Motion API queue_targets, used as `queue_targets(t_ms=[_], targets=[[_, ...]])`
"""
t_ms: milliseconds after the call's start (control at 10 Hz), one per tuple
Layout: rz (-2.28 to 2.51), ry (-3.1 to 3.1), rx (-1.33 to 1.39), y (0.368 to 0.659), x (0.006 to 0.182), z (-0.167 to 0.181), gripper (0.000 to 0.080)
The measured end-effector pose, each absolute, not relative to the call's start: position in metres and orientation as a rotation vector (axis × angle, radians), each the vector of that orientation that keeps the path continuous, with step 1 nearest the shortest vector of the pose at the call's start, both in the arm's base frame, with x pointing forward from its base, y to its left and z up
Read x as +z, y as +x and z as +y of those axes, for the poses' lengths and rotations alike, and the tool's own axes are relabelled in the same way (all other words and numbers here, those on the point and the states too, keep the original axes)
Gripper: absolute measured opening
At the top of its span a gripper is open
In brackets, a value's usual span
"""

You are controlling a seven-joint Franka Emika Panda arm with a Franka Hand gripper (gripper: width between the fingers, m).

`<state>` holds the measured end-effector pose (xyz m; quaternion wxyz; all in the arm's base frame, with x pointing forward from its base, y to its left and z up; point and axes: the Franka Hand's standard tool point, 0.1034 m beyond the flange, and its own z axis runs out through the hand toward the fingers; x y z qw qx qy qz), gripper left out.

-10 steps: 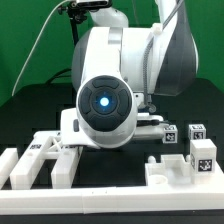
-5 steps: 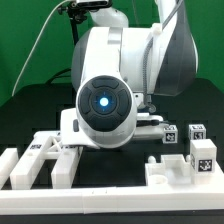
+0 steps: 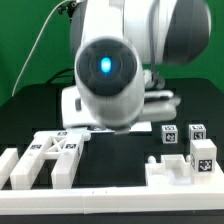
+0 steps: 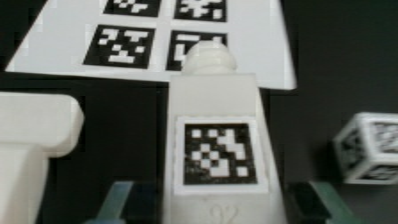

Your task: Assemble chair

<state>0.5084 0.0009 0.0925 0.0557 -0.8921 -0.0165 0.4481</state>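
Wrist view: the claw [image 4: 226,203] holds one long bar [image 4: 221,120] of the chair. The bar is held above the black table [image 4: 338,90], tagged face up. Its narrowed far end shows against the marker board [image 4: 63,55]. The claw is partly closed, one finger [image 4: 128,203] on each side of the bar, and grips it. Judgement: this is a lift, with the bar pinched across its short width. A blocky white part [image 4: 36,130] lies just beside the bar on one side and a small cube [image 4: 370,150] lies near on the other. Exterior view: the arm [image 3: 110,75], blurred, fills the middle and hides both claw and bar. More white parts [image 3: 52,155] sit at the exterior view's left and tagged cubes [image 3: 170,138] at its right. No joined structure is visible; I judge the assembly to be early.
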Motion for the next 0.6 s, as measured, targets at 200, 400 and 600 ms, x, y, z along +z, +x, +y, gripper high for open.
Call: queue_targets(t_ms=[200,400,600], targets=[[-0.064,-2.801,1.165,0.52,0.09,-0.002,0.0285],[-0.054,-2.9,0.924,0.527,0.09,-0.006,0.0285],[-0.029,-2.976,0.591,0.556,0.109,0.024,0.0285]])
